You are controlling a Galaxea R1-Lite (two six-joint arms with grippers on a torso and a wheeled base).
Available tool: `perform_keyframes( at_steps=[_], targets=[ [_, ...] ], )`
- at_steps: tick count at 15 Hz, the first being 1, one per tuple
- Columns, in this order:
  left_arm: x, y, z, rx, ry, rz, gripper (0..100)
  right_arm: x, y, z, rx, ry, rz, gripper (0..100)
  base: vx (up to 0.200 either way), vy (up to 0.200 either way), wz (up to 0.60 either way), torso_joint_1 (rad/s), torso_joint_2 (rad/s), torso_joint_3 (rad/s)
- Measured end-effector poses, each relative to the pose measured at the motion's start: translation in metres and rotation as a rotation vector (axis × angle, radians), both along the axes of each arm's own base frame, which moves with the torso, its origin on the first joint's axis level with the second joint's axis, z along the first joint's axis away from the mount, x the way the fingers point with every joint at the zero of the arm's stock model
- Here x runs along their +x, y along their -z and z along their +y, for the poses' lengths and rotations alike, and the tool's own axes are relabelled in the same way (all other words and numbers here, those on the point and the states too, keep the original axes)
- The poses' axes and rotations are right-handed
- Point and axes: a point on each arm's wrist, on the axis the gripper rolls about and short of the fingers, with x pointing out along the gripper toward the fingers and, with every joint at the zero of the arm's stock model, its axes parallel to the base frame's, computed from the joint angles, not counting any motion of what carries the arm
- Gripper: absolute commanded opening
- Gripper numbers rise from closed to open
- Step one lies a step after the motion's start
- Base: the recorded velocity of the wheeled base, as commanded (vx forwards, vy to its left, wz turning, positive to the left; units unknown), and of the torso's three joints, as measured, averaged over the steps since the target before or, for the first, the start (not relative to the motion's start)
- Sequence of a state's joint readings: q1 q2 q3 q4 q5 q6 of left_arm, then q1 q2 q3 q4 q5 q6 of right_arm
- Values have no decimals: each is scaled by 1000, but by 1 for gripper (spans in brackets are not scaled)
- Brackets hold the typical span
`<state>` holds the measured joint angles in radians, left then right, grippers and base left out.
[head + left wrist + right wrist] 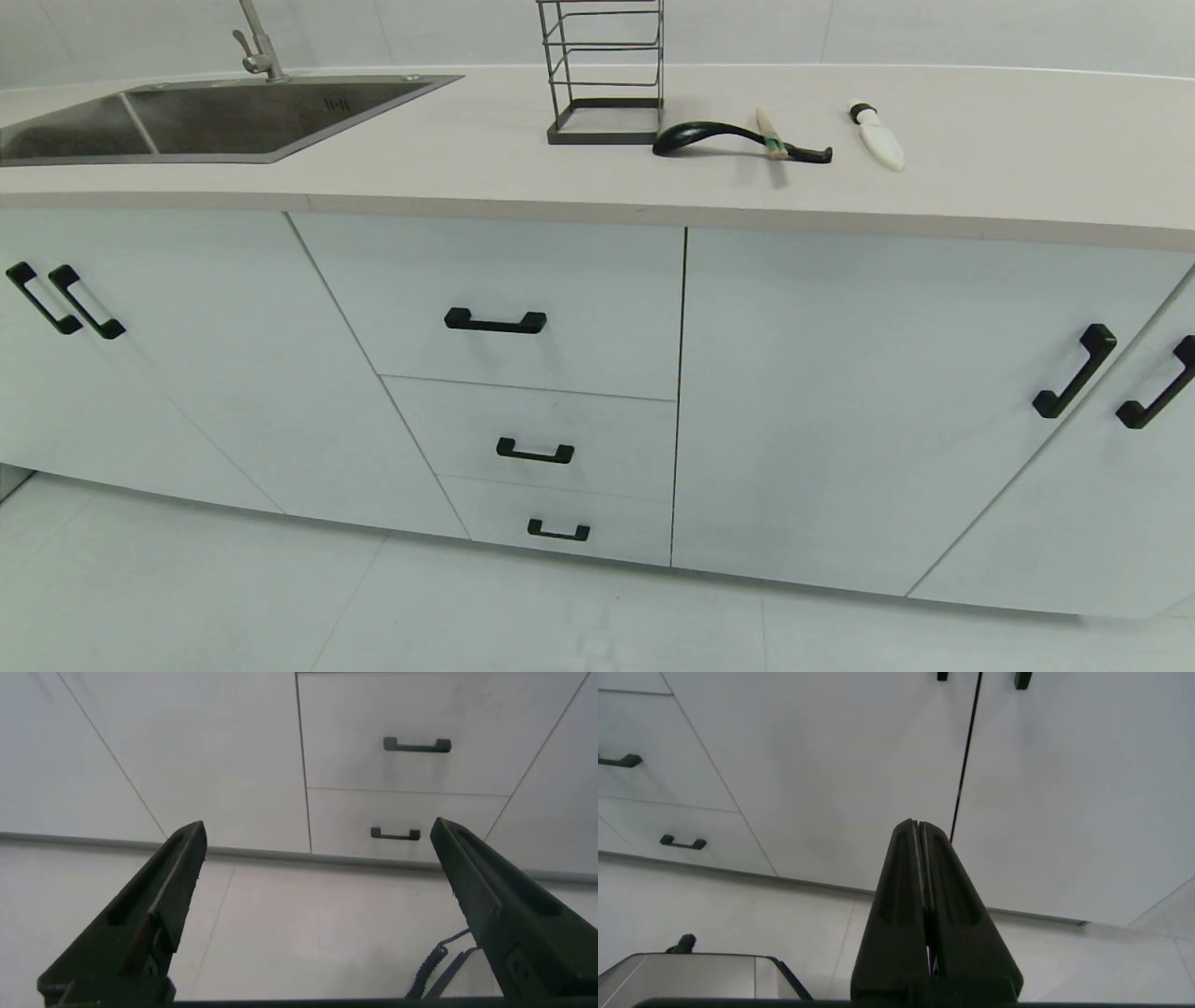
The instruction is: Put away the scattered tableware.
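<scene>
Pre-grasp, 0 of 3 stowed. Left gripper (316, 829) wide open, empty; right gripper (918, 829) pressed closed, empty; both low by cabinet fronts (187, 747). Ladle (719, 135), brush (771, 135) and white knife (879, 140) lie on counter (420, 159), 3 o'clock of rack (605, 75). Next: lift arm to ladle

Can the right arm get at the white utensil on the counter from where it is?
Probably not yet: the right gripper is shut and low, facing the cabinet doors below the counter. The white utensil itself lies clear of the black ladle.
</scene>
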<state>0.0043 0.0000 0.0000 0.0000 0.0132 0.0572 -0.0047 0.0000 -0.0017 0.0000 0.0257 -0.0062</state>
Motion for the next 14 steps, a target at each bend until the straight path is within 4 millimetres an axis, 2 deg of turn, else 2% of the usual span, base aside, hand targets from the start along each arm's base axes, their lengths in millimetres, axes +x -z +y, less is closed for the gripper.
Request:
perform_keyframes(
  at_steps=[12,14],
  targets=[
    [0,0,0,26,12,-4,100,0,0,0,-1,0,0,0,0,0,0,0,0,0],
    [-1,-10,-1,58,47,-99,100,0,0,0,0,0,0,0,0,0,0,0,0,0]
  ],
)
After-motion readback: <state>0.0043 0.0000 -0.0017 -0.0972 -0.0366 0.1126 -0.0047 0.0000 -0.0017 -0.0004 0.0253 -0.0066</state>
